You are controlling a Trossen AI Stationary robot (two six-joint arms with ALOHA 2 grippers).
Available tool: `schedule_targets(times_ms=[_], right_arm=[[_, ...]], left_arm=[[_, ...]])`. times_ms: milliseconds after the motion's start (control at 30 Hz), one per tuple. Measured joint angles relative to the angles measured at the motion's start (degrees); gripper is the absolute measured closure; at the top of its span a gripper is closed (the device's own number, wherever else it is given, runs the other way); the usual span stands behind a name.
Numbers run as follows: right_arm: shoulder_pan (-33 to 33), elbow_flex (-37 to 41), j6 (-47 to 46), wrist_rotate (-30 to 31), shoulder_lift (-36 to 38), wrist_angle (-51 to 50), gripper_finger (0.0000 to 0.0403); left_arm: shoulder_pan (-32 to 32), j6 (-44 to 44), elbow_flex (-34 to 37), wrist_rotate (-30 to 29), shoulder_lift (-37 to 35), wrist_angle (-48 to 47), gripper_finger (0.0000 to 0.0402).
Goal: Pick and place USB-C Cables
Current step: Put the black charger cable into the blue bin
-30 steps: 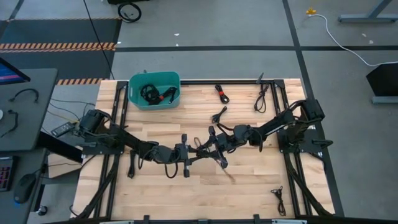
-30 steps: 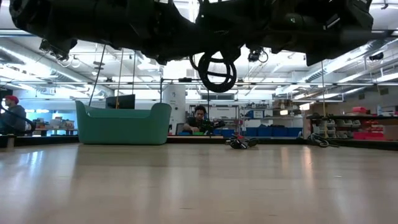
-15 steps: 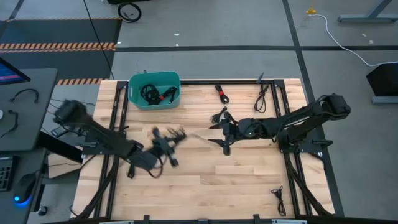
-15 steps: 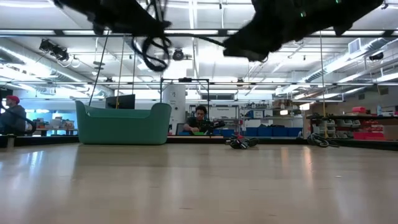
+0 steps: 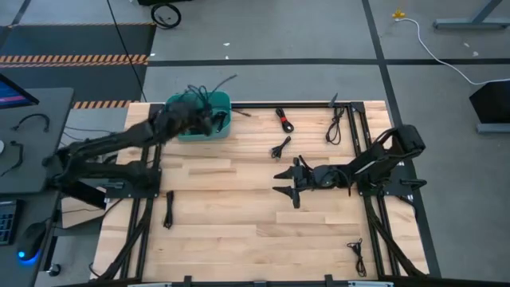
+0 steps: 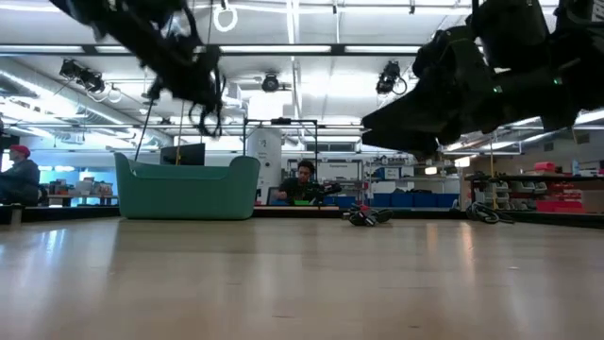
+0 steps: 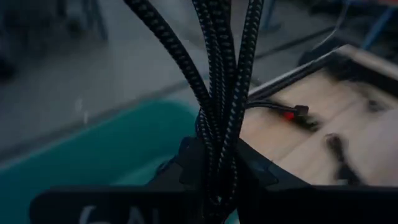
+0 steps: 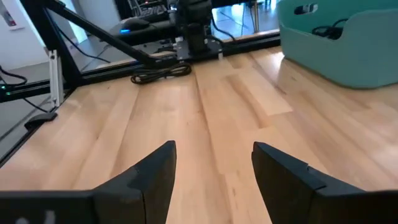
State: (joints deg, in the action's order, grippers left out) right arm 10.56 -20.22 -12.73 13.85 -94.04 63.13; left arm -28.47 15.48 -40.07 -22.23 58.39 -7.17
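My left gripper (image 5: pixel 209 119) is over the teal bin (image 5: pixel 223 102), shut on a black braided USB-C cable (image 7: pixel 217 93). In the low view the cable's loops (image 6: pixel 203 115) hang in the air above the bin (image 6: pixel 187 189). My right gripper (image 5: pixel 280 182) is open over the middle of the table, and its fingers (image 8: pixel 149 180) are well apart with nothing between them. More black cables lie on the table: one with a red tie (image 5: pixel 284 119), one below it (image 5: pixel 280 147), and one by the far right (image 5: pixel 335 127). My left gripper pinches several strands of the braided cable together (image 7: pixel 216 163) between its two fingers (image 7: pixel 189 171). The strands fan out beyond the fingertips. The cable is lifted clear, with loose loops and ends (image 5: pixel 221 83) sticking out over the bin's far side.
A cable lies near the table's left edge (image 5: pixel 168 210) and another at the near right corner (image 5: pixel 358 253). Black frame rails (image 5: pixel 351 119) run along the table's sides. The bare wood (image 5: pixel 231 207) in the table's middle and near part is free. A person sits beyond the table (image 6: pixel 302 181).
My left gripper has swung from the table's middle toward the far left edge and now stands above the teal bin, with the cable carried along and lifted clear. My right gripper has drawn back a little toward the right edge and no longer touches the cable.
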Motion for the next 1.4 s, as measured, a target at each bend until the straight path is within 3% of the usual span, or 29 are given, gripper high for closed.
schedule_targets(times_ms=[133, 300, 567, 733, 967, 1067, 1167, 1300, 1400], right_arm=[[0.6, 0.0, -0.2, 0.0, -1.5, 1.6, 0.0188], [0.6, 0.0, -0.3, 0.0, -2.0, 2.1, 0.0188], [0.6, 0.0, -0.4, 0.0, -2.0, 2.8, 0.0188], [0.6, 0.0, -0.9, 0.0, -2.0, 3.3, 0.0188], [0.6, 0.0, -1.3, 0.0, -2.0, 4.3, 0.0188], [0.6, 0.0, -1.3, 0.0, -2.0, 4.2, 0.0188], [0.7, 0.0, -1.3, 0.0, -2.0, 4.1, 0.0188], [1.3, 0.0, -0.7, 0.0, -2.0, 3.3, 0.0188], [1.8, 0.0, 1.5, 0.0, -2.0, 2.5, 0.0188]], left_arm=[[-12.5, 0.9, 0.1, 10.7, 7.1, -2.6, 0.0347], [-19.6, 2.1, 0.1, 20.7, 16.8, -2.5, 0.0339], [-22.4, 4.1, -0.8, 23.7, 26.1, -5.0, 0.032], [-22.9, 0.3, -6.2, 23.5, 26.7, -17.1, 0.026], [-21.9, -4.1, -24.9, 23.4, 26.4, -44.5, 0.0151], [-18.8, -3.9, -33.1, 21.5, 25.6, -55.7, 0.0135], [-11.4, -1.2, -36.9, 13.6, 22.7, -61.5, 0.0137], [3.2, 9.4, -35.2, 4.7, 17.3, -64.8, 0.0156], [15.8, 20.4, -31.4, 3.0, 14.0, -64.7, 0.0171]])
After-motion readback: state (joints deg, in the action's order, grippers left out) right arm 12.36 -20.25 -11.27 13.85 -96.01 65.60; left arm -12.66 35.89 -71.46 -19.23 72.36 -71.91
